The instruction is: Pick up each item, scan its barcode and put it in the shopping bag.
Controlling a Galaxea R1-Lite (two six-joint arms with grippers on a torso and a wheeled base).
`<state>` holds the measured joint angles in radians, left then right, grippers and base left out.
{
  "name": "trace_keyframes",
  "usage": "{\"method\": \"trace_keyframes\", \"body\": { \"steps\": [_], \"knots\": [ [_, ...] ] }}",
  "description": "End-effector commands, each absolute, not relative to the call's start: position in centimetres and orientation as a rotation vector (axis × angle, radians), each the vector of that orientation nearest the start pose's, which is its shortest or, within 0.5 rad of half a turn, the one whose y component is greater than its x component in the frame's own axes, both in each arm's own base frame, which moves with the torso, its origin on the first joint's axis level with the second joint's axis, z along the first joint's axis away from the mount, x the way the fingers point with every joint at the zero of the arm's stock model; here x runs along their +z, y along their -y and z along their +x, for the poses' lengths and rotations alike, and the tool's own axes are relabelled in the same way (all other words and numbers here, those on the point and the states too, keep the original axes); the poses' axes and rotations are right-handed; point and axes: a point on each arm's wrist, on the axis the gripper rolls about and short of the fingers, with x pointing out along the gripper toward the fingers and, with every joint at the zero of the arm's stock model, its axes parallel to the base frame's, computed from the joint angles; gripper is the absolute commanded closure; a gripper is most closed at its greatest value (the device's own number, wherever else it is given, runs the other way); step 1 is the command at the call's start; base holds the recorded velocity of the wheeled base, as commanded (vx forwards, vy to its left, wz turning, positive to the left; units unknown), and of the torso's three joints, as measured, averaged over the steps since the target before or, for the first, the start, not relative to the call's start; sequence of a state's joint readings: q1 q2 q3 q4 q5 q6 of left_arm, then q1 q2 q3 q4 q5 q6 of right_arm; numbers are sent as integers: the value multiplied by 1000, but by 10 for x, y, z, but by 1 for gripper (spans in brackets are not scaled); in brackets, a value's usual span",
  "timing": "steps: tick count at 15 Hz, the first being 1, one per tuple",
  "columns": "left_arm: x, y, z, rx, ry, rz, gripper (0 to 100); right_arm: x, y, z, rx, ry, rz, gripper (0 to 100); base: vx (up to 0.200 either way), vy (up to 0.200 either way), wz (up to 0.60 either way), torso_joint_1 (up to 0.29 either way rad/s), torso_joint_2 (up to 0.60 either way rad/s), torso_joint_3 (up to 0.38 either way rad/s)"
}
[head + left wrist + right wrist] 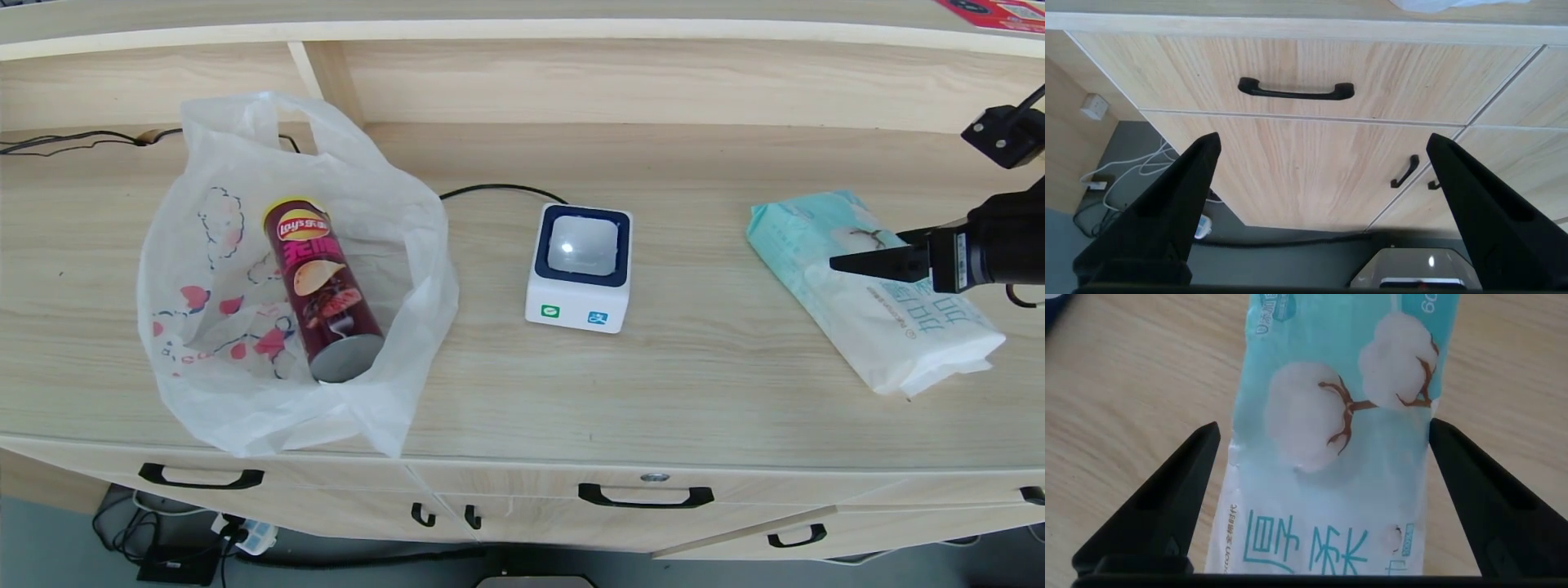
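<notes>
Step in hand, as I read it: grab the tissue pack [873, 294], the one item lying loose on the bench [694, 384]. The pack lies flat at the right end, set diagonally, well apart from the scanner [581, 265] at mid-bench.

The right gripper [841, 263] hangs over the pack with its fingers [1159, 523] spread wide. In the right wrist view they stand one on each side of the pack's width, with the cotton print between them. Nothing is pinched. Can't tell if the tips touch the wrap or the bench.

The left gripper [1323, 139] is low, in front of the drawer [1290, 61] below the bench edge. Its fingers are spread and empty.

The shopping bag [196, 237] sits at the left end with its mouth open and the chips can [322, 290] lying inside. So about half done: one item bagged, one to go.

How to do it well:
- Come straight down with the pack centred and close across the short width.
- The pack looks soft and slick, so expect it to squash. Close firmly, or it may slide out on the lift.
- Grip near the middle, so the ends sag evenly.
- No barcode shows on the top face. It is probably on the underside, which suits the upward-facing scanner window: carry the pack level over it, low but not touching.
- The bag walls are floppy. Release from above the open mouth, beside the can, not against the rim.
</notes>
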<state>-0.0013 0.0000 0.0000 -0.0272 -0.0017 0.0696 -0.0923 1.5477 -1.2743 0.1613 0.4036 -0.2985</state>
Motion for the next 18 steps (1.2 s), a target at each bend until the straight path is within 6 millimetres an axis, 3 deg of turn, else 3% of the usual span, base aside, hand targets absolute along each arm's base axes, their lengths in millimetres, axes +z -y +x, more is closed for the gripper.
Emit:
{"method": "trace_keyframes", "body": {
  "steps": [1, 4, 5, 11, 18],
  "knots": [
    [78, 0, -23, -2, 26, 71, 0, 288, 16, 270, 368, -354, -188, 0, 0, 0, 0, 0, 0, 0],
    [78, 0, -23, -2, 26, 69, 0, 283, 14, 263, 373, -375, -185, 0, 0, 0, 0, 0, 0, 0],
    [78, 0, -23, -4, 26, 72, 0, 269, 10, 261, 387, -416, -176, 0, 0, 0, 0, 0, 0, 0],
    [78, 0, -23, -2, 26, 72, 0, 270, 10, 288, 368, -396, -174, 0, 0, 0, 0, 0, 0, 0],
    [78, 0, -23, -2, 26, 71, 0, 266, 11, 304, 340, -414, -178, 0, 0, 0, 0, 0, 0, 0]
  ]
}}
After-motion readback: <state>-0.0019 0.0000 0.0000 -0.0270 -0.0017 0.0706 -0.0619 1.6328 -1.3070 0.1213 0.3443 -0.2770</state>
